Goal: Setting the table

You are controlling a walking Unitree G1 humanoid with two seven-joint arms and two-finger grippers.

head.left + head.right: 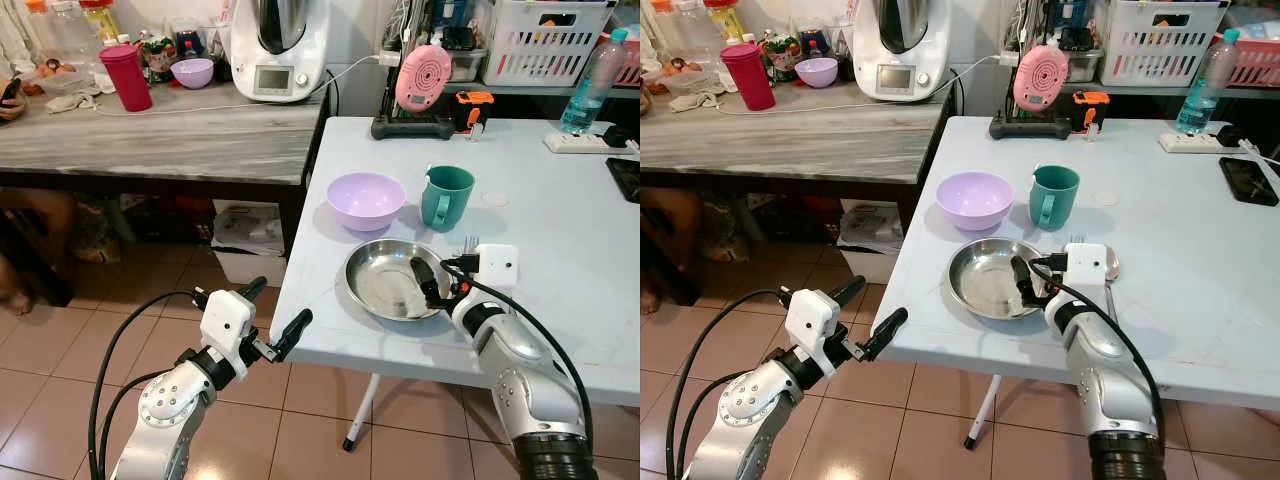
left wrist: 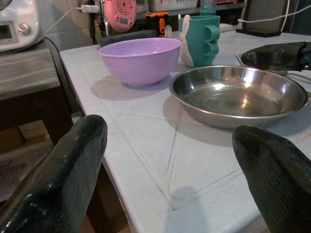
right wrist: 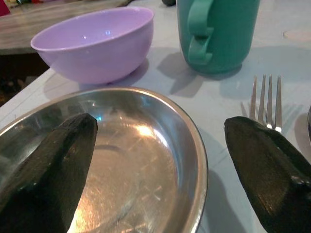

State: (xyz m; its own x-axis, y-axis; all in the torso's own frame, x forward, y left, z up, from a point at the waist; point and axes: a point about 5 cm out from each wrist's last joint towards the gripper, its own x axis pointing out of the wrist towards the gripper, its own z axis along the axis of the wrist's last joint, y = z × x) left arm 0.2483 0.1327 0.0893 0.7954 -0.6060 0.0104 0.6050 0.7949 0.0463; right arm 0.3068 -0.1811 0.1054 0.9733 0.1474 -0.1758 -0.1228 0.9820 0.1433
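Observation:
A steel plate [image 1: 385,285] lies near the front edge of the pale table [image 1: 560,230]. Behind it stand a purple bowl [image 1: 365,200] and a teal mug [image 1: 446,196]. A fork [image 3: 266,99] and a spoon [image 1: 1110,266] lie just right of the plate, partly hidden by the wrist. My right gripper [image 1: 445,285] is open low over the plate's right rim, with one finger [image 1: 425,280] inside the plate and the other outside it. It holds nothing. My left gripper [image 1: 280,303] is open and empty, off the table's front left corner, pointing at the plate [image 2: 238,94].
A grey counter [image 1: 150,140] at the left carries a red tumbler [image 1: 126,76], a small purple bowl [image 1: 192,72] and a white kitchen machine [image 1: 275,45]. Far on the table are a pink device [image 1: 423,76], a water bottle [image 1: 592,85] and a power strip [image 1: 585,143]. A person's leg [image 1: 15,280] is at far left.

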